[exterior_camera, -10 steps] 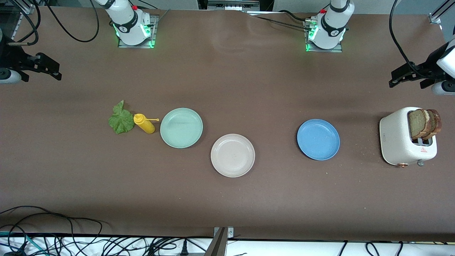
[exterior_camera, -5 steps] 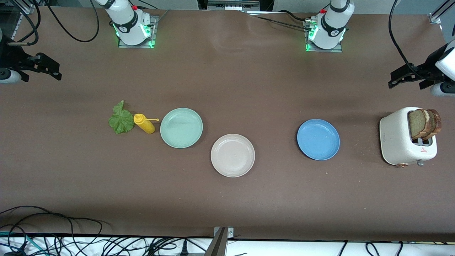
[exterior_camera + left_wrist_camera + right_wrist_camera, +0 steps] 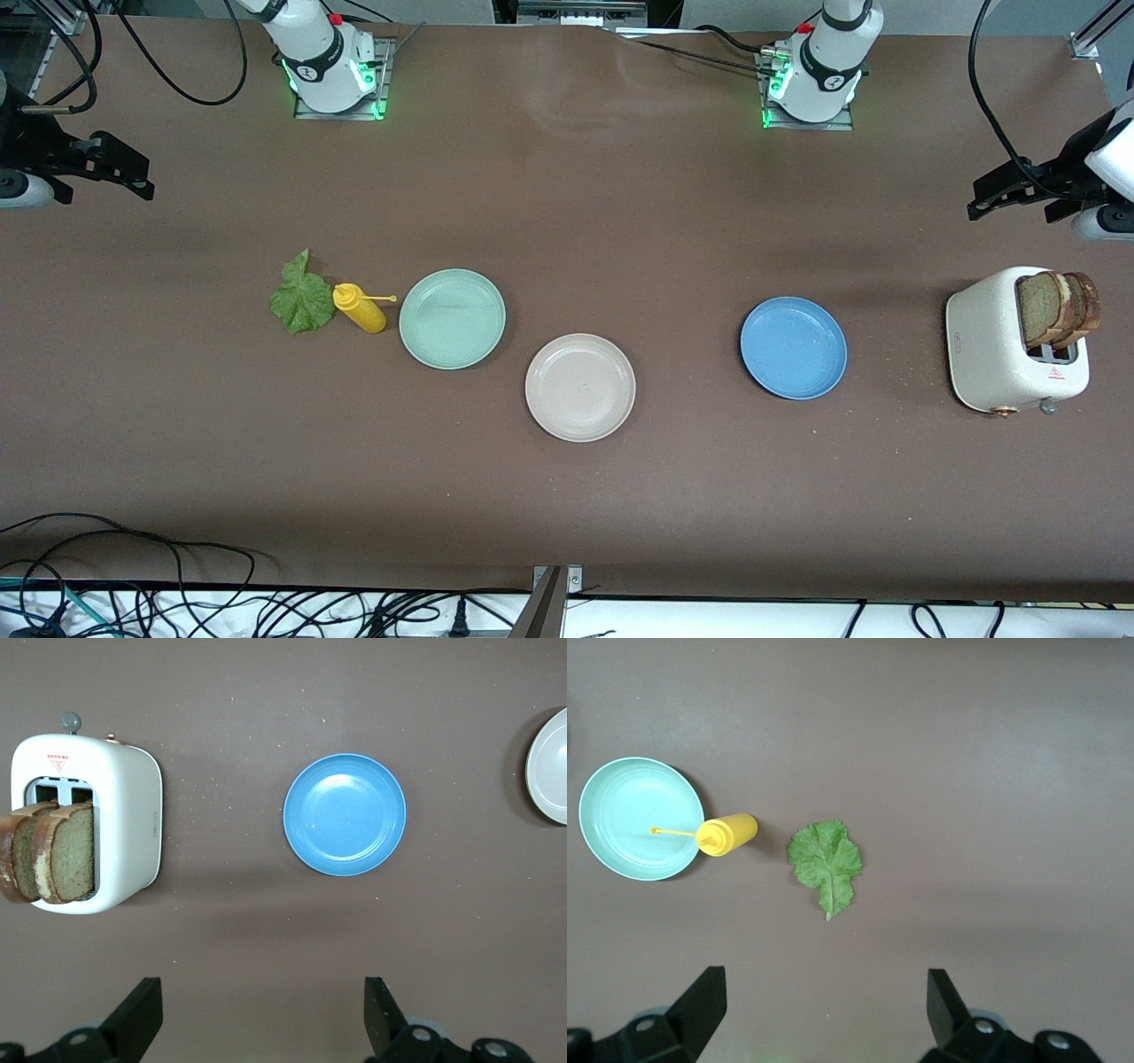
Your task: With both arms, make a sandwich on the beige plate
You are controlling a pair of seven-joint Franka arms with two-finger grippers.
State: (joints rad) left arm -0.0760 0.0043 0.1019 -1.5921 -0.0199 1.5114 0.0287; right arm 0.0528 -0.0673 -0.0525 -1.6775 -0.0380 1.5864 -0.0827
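My beige plate [image 3: 580, 387] sits bare mid-table, so bread [image 3: 1059, 308] comes first: the two slices stand in the toaster [image 3: 1010, 341] at the left arm's end, probably easiest for the wide-open left gripper [image 3: 264, 1020] (the right gripper [image 3: 824, 1017], equally wide, hangs near the lettuce [image 3: 825, 863]).

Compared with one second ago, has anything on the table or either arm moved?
Nothing. The left end effector stayed still; it is open, above the table near the toaster. The right end effector, plates, lettuce and bread stayed put.
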